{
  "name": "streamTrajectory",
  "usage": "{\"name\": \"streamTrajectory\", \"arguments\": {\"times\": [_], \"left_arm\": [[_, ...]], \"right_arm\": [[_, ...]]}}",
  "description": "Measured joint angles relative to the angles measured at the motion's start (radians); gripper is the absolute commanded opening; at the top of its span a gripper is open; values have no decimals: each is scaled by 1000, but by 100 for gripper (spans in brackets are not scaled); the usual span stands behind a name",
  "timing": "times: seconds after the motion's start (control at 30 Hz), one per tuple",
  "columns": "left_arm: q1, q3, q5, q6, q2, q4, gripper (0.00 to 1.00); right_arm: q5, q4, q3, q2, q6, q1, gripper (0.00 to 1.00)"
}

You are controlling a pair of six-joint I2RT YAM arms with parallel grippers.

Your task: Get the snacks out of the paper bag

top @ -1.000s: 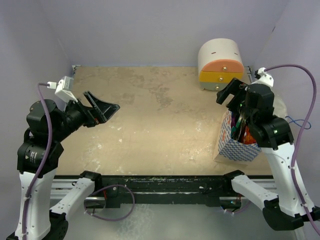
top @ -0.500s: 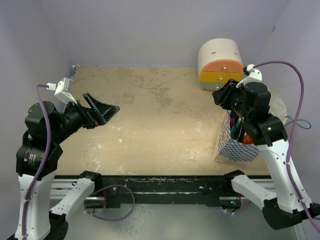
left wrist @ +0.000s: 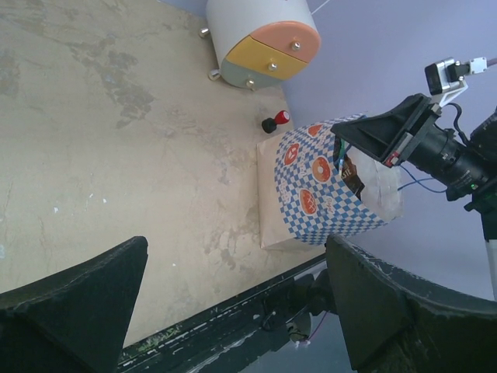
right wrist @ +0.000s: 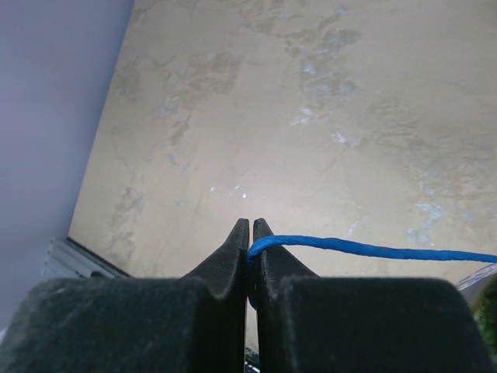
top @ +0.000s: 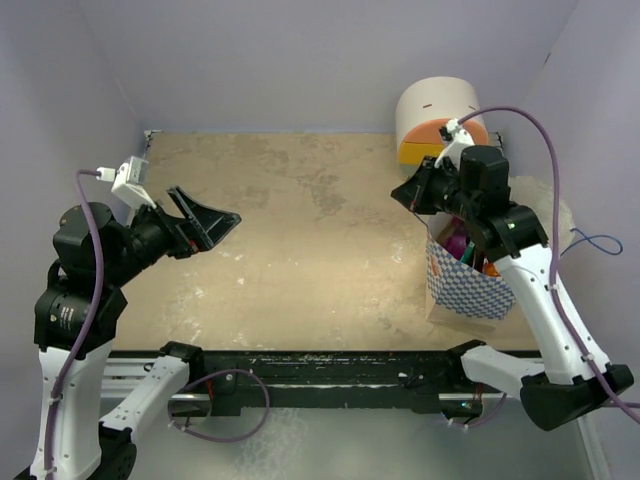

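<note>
The paper bag [top: 462,290], cream with blue checks and orange-red motifs, stands at the right near edge of the table; in the left wrist view the paper bag [left wrist: 314,186] has its mouth facing right. Snacks [top: 456,243] show in its mouth, magenta and orange; a dark packet [left wrist: 351,169] peeks out. My right gripper [top: 405,194] hangs left of the bag's top, shut on the bag's blue string handle [right wrist: 365,249], which runs off to the right from between the right gripper's [right wrist: 251,226] tips. My left gripper [top: 214,218] stands open and empty above the table's left side.
A cream domed mini cabinet [top: 438,112] with orange and yellow drawers stands at the back right, behind the bag. A small red-and-black object [left wrist: 276,120] lies between cabinet and bag. The second blue handle [top: 592,241] loops out right of the bag. A black rail [top: 320,368] runs along the near edge.
My right gripper has shut on the blue string handle and moved left from over the bag's mouth; the bag's top has shifted left with it. The left arm has not moved.
</note>
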Motion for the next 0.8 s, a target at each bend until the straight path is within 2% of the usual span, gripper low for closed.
{"name": "streamTrajectory", "arguments": {"times": [0.07,0.27,0.37,0.5,0.57,0.7,0.8], "left_arm": [[0,0,2,-2,0,0,99],[0,0,3,-16,0,1,99],[0,0,3,-18,0,1,99],[0,-5,3,-25,0,4,99],[0,-8,3,-27,0,4,99],[0,-11,5,-40,1,5,99],[0,-19,6,-48,-1,8,99]], "right_arm": [[-5,11,0,17,15,35,5],[6,66,22,138,82,278,10],[1,113,62,213,112,355,16],[2,133,99,226,135,378,41],[10,121,113,204,137,377,58],[84,33,118,102,118,377,86],[197,-75,117,-21,101,377,100]]}}
